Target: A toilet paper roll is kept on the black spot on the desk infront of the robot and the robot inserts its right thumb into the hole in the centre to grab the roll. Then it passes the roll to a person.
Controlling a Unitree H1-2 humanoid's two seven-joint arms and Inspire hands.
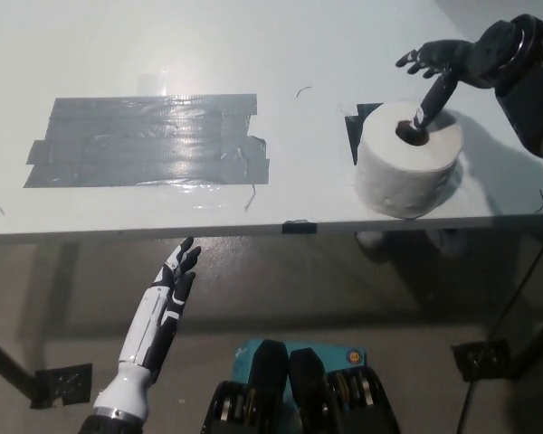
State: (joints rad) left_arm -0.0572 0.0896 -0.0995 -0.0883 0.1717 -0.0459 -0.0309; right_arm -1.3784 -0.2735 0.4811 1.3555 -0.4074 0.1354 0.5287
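white desk (253,54) fills upper frame. grey tape patch (145,140) left. paper roll (407,167) upright at right edge, on black spot (355,127). right hand (439,68) fingers spread, thumb in hole. left hand (174,276) lower left, fingers apart, empty.

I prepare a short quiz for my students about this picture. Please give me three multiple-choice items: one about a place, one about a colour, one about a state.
1. Where does the toilet paper roll stand?
A. on the grey tape patch
B. near the desk's front edge, on the right
C. on the floor

2. What colour is the large tape patch?
A. grey
B. red
C. yellow

3. What is the right hand doing?
A. resting below the desk
B. lifting the roll high
C. putting its thumb into the roll's hole

Answers:
1 B, it stands on the desk beside the black mark.
2 A, it is shiny grey.
3 C, the thumb points into the centre hole; the left hand rests below.
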